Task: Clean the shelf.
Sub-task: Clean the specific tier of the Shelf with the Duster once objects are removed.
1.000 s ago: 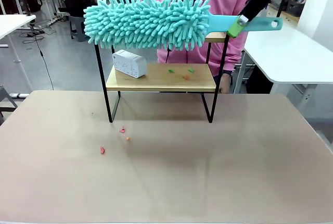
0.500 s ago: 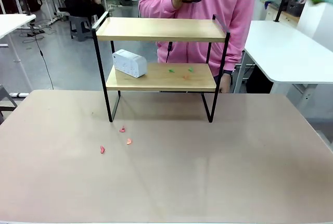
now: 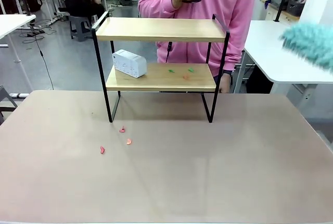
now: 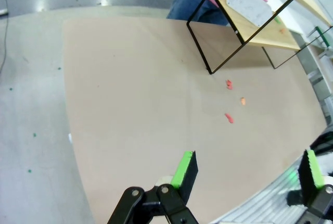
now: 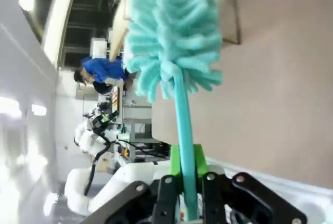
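Front: shelf [image 3: 161, 29] on table [image 3: 208, 172]'s far side, scraps [image 3: 179, 71] and white box [image 3: 129, 63] on lower board; duster [image 3: 311, 44] at right. Left wrist: left gripper [image 4: 248, 172] wide, empty. Right wrist: right gripper [image 5: 186, 166] clamps duster; my sweep could topple the box.

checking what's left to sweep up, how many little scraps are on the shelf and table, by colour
green scraps, on the shelf: 2
red or orange scraps, 1 on the shelf, 3 on the table: 4
total: 6
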### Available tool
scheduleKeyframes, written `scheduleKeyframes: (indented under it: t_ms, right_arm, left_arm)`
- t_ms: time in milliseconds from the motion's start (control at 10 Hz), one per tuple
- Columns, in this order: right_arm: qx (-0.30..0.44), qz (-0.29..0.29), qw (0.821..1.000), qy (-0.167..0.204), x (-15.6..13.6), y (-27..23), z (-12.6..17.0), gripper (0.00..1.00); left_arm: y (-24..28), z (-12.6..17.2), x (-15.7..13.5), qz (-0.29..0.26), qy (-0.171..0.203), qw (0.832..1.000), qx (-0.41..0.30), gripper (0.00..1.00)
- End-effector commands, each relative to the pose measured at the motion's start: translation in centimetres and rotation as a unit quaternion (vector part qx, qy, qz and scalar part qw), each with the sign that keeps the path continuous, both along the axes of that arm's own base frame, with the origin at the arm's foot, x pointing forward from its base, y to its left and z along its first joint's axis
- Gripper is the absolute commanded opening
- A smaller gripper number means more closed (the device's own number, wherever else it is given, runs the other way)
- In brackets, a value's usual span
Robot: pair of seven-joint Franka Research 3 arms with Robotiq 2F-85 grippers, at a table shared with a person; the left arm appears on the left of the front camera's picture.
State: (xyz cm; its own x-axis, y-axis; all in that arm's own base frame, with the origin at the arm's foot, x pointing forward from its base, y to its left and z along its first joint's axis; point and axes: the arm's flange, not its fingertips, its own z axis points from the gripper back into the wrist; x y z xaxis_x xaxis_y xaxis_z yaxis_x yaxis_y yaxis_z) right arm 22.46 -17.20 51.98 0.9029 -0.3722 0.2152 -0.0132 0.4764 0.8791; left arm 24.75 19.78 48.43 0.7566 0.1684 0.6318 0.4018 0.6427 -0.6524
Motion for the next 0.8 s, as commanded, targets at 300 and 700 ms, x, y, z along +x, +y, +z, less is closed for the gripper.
scheduleKeyframes:
  t_ms: [300,700]
  right_arm:
    - [0.000,0.000,1.000,0.000,0.0,0.0,0.0,0.12]
    - [0.000,0.000,1.000,0.000,0.0,0.0,0.0,0.12]
  left_arm:
    - [-0.1,0.0,0.0,-0.004,-0.012,1.000,-0.002,1.00]
    - [-0.1,0.0,0.0,-0.004,-0.012,1.000,-0.002,1.00]
